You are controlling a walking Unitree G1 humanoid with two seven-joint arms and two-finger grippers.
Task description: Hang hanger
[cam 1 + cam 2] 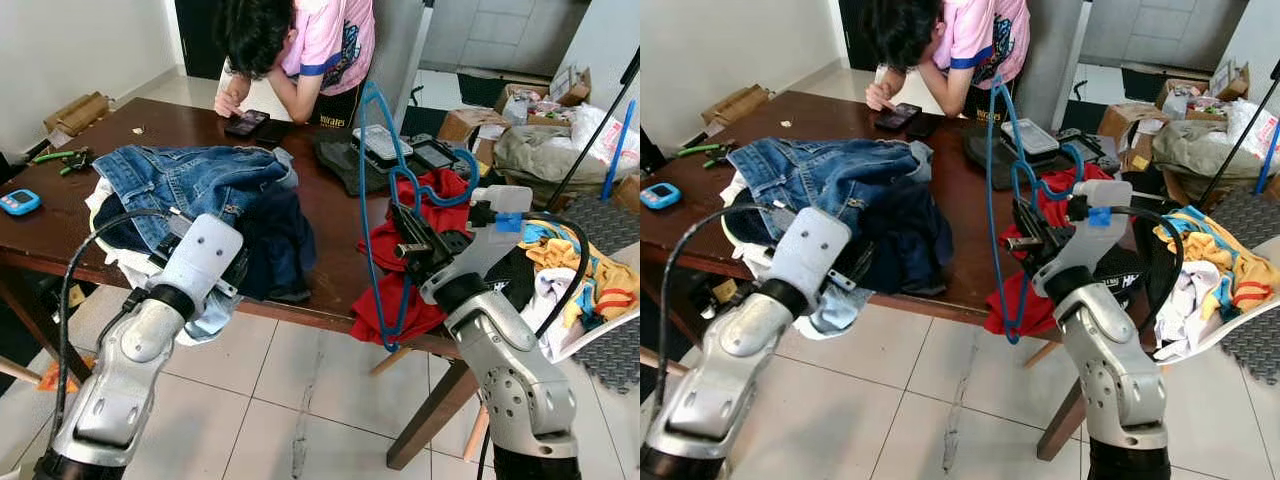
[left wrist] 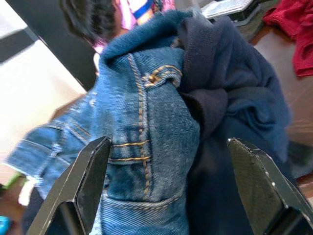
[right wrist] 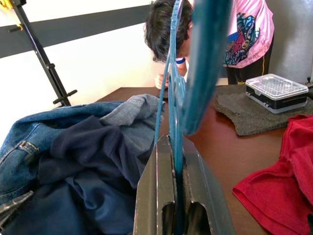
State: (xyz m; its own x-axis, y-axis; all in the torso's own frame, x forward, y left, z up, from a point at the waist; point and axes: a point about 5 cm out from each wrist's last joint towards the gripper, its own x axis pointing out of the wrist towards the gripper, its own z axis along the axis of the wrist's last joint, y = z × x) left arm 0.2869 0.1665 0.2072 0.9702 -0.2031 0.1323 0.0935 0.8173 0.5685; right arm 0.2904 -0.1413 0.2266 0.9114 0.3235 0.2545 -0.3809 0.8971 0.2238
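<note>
My right gripper [image 1: 405, 238] is shut on a blue plastic hanger [image 1: 362, 200] and holds it upright over the right part of the brown table [image 1: 180, 120]. The hanger's hook curls near the wrist, above a red garment [image 1: 378, 250]. In the right wrist view the fingers [image 3: 146, 196] pinch the hanger [image 3: 205, 63] tightly. My left gripper [image 2: 168, 147] is open, its fingers [image 2: 93, 171] spread just before a pile of blue jeans [image 1: 190, 180] and a dark navy garment [image 1: 285, 240] at the table's near edge.
A person [image 1: 320, 40] leans over the far side of the table with a phone [image 1: 246, 122]. A clear-lidded box [image 1: 380, 142] lies on a grey mat. A chair heaped with clothes [image 1: 580, 270] and a black stand pole [image 1: 600, 110] are at the right.
</note>
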